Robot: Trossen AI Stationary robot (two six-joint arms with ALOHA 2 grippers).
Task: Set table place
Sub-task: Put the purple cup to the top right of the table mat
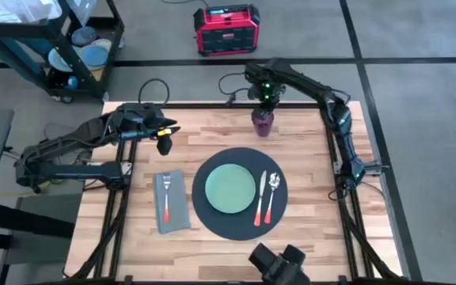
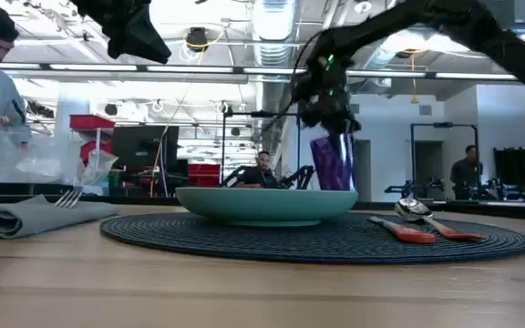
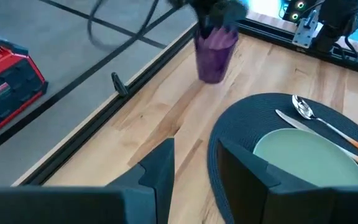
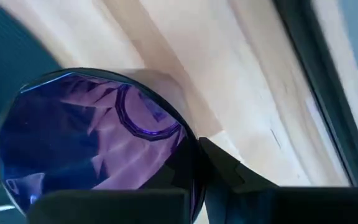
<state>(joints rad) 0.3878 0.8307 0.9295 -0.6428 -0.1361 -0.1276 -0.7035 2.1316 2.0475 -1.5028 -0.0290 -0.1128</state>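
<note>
Gripping the purple cup beyond the place, the right claw is clamped; left claw gapes apart.

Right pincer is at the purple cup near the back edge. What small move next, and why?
Probably lower the purple cup onto the table just behind the round mat, then let go. The right pincer holds the cup by its rim, upright. The plate, knife, spoon and fork are already laid. The left pincer waits aside, open.
</note>
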